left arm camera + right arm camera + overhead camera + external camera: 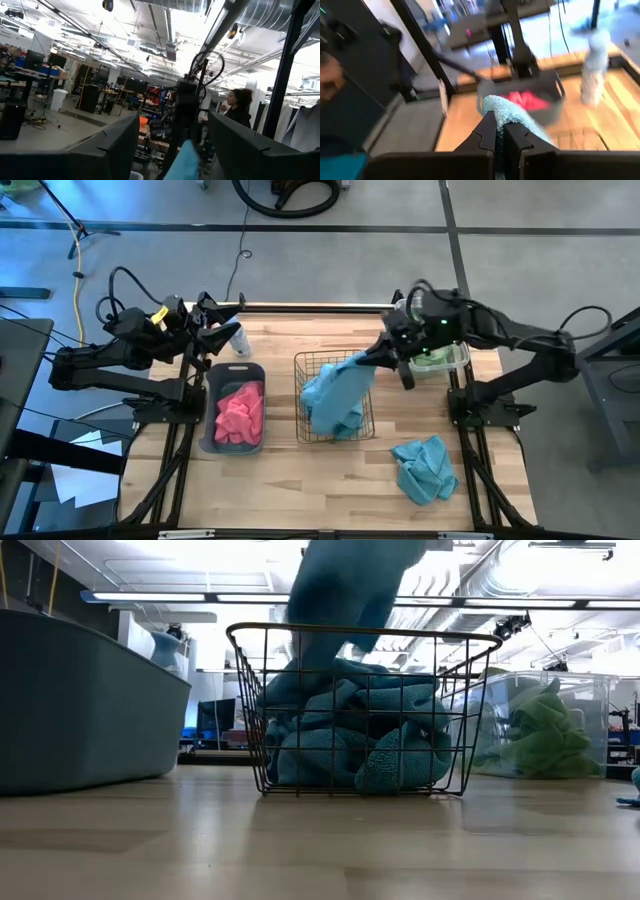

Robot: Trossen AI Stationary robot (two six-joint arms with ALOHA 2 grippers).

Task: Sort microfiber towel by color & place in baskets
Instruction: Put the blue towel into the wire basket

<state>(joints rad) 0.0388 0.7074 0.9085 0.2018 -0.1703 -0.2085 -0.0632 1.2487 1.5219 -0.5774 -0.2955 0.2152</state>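
Note:
My right gripper (388, 358) is shut on a teal towel (340, 395) that hangs over the copper wire basket (360, 636). The basket holds more teal cloth (350, 750). Pink towels (240, 412) lie in the dark tub (210, 442) to its left. A green towel (545, 730) sits in the clear bin (462, 360) at the far right. A further teal towel (425, 470) lies crumpled on the table, near right. My left gripper (222, 330) is open, raised at the far left, touching nothing. My right gripper pinches a bunched upper part of the teal towel (502, 112) between its two fingers (487, 131). The fingers point toward the table's left, slanting a little down. The towel hangs slack below them, its lower part (300, 690) down inside the wire basket.
A pale bottle (240, 340) stands at the far edge beside the tub. Bare wood lies along the near edge in front of the tub and basket. A person (240, 107) stands in the room beyond the table.

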